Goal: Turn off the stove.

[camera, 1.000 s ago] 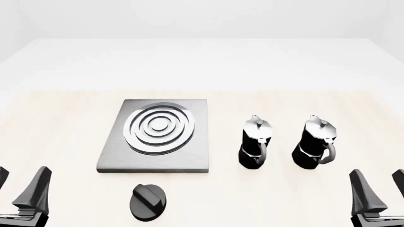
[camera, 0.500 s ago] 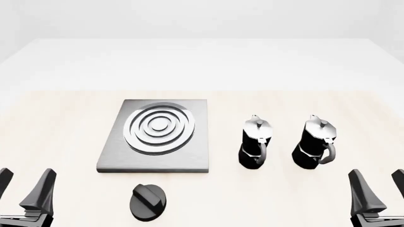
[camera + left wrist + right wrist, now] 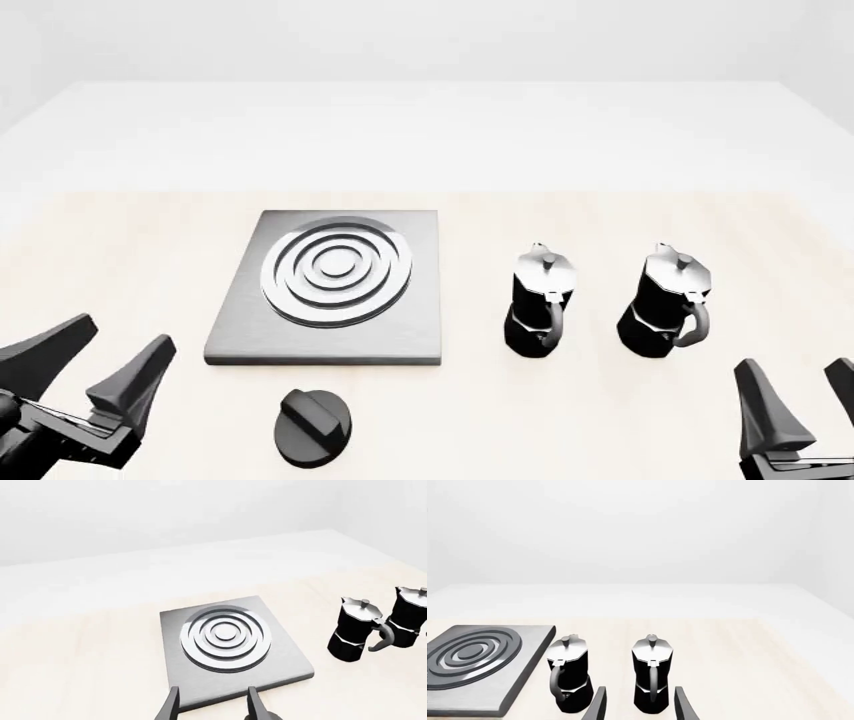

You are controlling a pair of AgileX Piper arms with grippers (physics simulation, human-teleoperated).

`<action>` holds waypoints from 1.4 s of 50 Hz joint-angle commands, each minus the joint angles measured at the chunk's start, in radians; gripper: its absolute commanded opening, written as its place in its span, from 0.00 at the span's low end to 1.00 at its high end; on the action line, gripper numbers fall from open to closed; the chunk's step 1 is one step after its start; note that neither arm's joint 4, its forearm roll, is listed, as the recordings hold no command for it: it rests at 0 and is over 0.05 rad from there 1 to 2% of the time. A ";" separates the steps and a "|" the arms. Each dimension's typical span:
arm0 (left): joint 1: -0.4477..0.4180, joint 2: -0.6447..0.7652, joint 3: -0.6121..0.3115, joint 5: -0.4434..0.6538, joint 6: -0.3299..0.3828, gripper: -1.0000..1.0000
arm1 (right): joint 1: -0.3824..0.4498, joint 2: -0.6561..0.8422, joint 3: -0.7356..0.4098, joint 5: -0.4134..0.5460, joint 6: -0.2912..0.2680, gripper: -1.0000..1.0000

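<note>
bright, even, diffuse light; sharp renders, only faint soft shadows, glossy highlights on the burner rings.

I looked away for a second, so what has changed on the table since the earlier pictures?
Only the left gripper moved: it swung in from the table's left edge and tilted toward the knob, jaws open, holding nothing. The right gripper barely shifted. The stove, the knob and both moka pots stayed where they were.
</note>
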State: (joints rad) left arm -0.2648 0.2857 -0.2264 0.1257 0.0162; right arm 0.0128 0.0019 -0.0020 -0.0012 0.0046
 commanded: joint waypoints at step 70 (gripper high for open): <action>-0.144 0.803 -0.011 -0.099 0.165 1.00 | 0.003 0.001 0.001 0.001 0.005 1.00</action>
State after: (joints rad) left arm -0.4056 1.0212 -0.2607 0.0888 0.1867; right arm 0.0142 0.0028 -0.0015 -0.0012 0.0083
